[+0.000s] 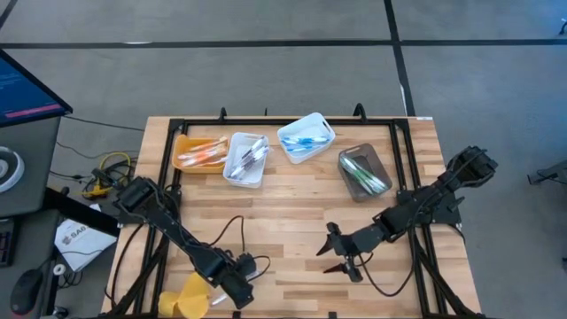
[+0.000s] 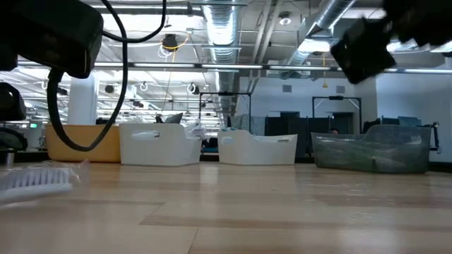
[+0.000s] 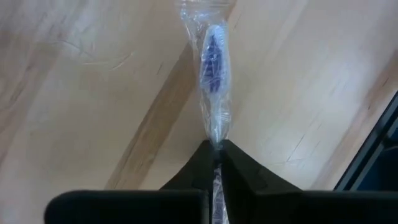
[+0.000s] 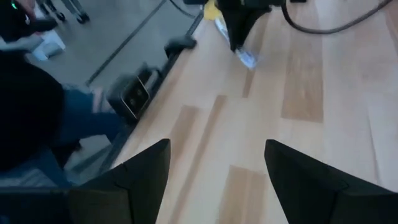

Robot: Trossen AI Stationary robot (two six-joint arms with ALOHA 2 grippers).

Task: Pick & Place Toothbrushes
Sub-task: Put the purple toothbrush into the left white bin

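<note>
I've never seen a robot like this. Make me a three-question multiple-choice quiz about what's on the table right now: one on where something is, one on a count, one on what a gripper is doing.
1. Where is the orange bin in the row of bins, seen from above?
A. Left end
B. Right end
C. Middle

2. How many bins stand along the table's far side?
A. Two
B. Four
C. Six

3. What is the left gripper doing?
A. Hanging open over a bin
B. Shut on a wrapped toothbrush
C. Holding a cable

Answers:
1 A, the high view shows it leftmost.
2 B, orange, two white and a grey-brown one.
3 B, the left wrist view shows the fingers pinched on the wrapper.
</note>
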